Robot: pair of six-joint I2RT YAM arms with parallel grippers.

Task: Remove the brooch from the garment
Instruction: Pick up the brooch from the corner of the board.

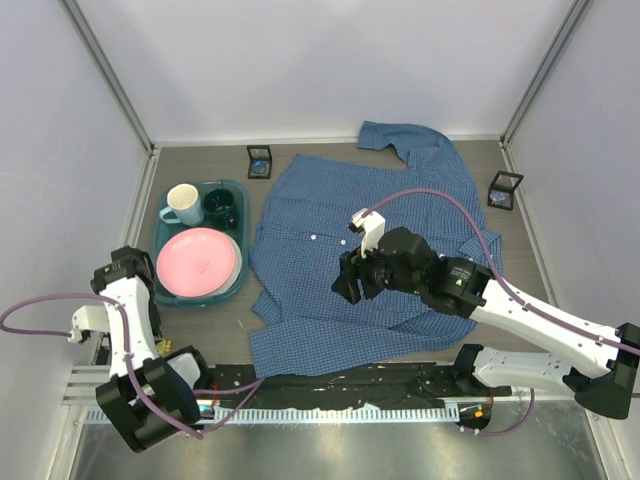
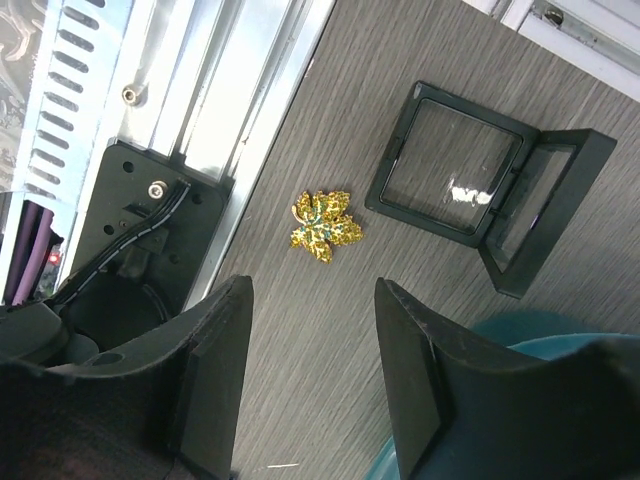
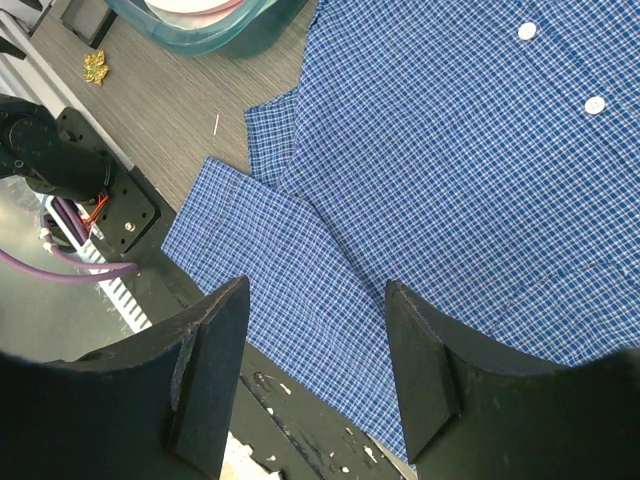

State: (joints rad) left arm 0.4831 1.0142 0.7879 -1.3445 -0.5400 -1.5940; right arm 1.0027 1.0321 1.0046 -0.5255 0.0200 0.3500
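Observation:
The blue checked shirt [image 1: 370, 250] lies spread flat on the table and also shows in the right wrist view [image 3: 450, 150]. A gold leaf-shaped brooch [image 2: 322, 226] lies on the bare table beside an open black box [image 2: 455, 180], off the shirt. It also shows in the right wrist view [image 3: 96, 67] and faintly in the top view [image 1: 163, 345]. My left gripper [image 2: 312, 300] is open and empty, above the table just short of the brooch. My right gripper [image 1: 350, 285] is open and empty above the shirt's lower front [image 3: 317, 300].
A teal tray [image 1: 158, 245] at the left holds a pink plate [image 1: 198, 262], a white mug [image 1: 182, 203] and a dark cup [image 1: 220, 207]. Small black boxes stand at the back [image 1: 259, 160] and the right [image 1: 505, 188]. A metal rail [image 2: 250, 90] runs along the near edge.

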